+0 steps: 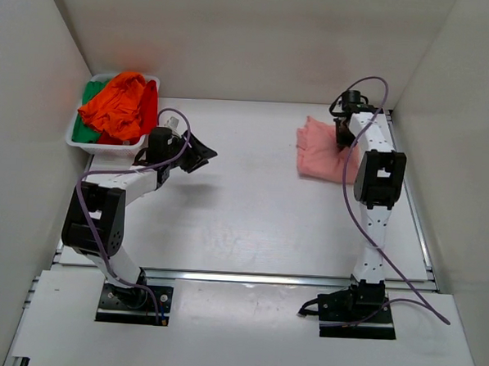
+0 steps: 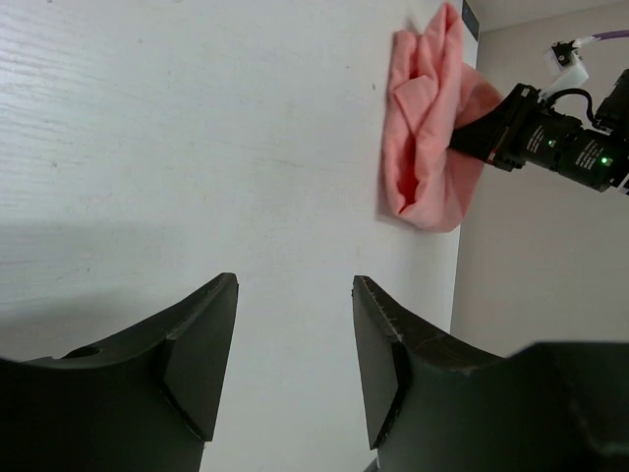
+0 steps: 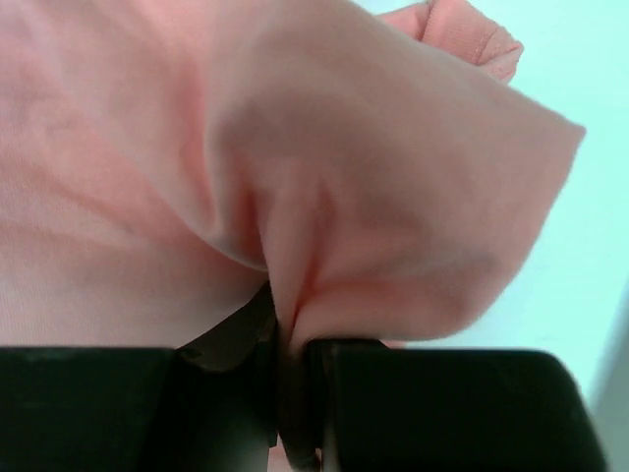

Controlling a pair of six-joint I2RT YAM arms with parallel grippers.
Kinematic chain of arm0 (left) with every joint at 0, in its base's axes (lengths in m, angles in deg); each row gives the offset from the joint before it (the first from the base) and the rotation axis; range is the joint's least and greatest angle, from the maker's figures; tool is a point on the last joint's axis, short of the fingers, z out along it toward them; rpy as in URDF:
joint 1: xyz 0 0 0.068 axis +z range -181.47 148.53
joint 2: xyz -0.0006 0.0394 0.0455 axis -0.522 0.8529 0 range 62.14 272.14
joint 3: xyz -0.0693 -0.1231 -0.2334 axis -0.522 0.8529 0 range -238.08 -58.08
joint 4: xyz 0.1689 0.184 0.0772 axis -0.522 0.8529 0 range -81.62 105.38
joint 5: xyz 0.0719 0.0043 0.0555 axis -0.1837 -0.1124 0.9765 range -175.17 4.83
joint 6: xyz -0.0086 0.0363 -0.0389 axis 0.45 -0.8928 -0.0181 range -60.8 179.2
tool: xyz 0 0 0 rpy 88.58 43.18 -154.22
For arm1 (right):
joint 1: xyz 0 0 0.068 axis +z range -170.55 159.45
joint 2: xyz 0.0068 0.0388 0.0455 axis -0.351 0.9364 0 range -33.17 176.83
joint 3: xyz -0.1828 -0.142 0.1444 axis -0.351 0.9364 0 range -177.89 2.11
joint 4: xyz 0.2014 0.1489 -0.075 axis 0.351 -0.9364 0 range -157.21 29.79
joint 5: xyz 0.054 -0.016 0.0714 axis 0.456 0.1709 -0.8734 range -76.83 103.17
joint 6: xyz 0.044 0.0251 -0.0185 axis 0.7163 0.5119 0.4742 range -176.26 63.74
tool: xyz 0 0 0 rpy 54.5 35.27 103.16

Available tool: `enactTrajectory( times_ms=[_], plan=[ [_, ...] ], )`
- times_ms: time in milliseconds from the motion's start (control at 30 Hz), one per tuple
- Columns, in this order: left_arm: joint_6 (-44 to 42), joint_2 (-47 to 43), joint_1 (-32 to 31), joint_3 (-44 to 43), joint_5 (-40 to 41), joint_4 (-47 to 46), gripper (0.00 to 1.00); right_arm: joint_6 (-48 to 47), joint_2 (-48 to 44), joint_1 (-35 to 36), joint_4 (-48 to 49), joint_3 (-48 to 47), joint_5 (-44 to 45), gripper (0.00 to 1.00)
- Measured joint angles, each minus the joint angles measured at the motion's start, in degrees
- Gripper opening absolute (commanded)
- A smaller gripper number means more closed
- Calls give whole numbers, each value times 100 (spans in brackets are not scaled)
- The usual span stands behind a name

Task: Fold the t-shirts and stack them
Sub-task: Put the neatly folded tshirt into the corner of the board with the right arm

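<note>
Salmon-pink t-shirt [image 1: 318,150] bunched in loose folds, far-right on white bench [image 1: 242,224]. Right end effector [image 3: 295,393] closed on a pinched fold of it. White walls on 3 sides. Orange t-shirt [image 1: 121,103], red t-shirt [image 1: 151,112], green t-shirt [image 1: 85,132] heaped in white tray [image 1: 82,144], far-left corner. Left end effector [image 2: 295,285] open, holding nothing, nr tray.

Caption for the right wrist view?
Right gripper shut on a fold of the soft salmon-pink cotton t-shirt.
</note>
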Motion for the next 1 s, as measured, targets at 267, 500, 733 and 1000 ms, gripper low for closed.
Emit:
enactTrajectory(
  times_ms=[267,500,733,1000],
  plan=[
    [-68,-170,-90,295,-136,170,61,-1082,444,-835,848,-376,1025,0],
    [-116,-339,-205,376,-240,350,61,-1873,472,-1259,2223,-2,916,1],
    [-227,-595,-243,378,-306,632,61,-2068,695,-1429,3058,-66,367,28],
    [-411,-614,-363,391,-205,1062,97,-2081,682,-1497,3709,-59,92,100]
  ],
)
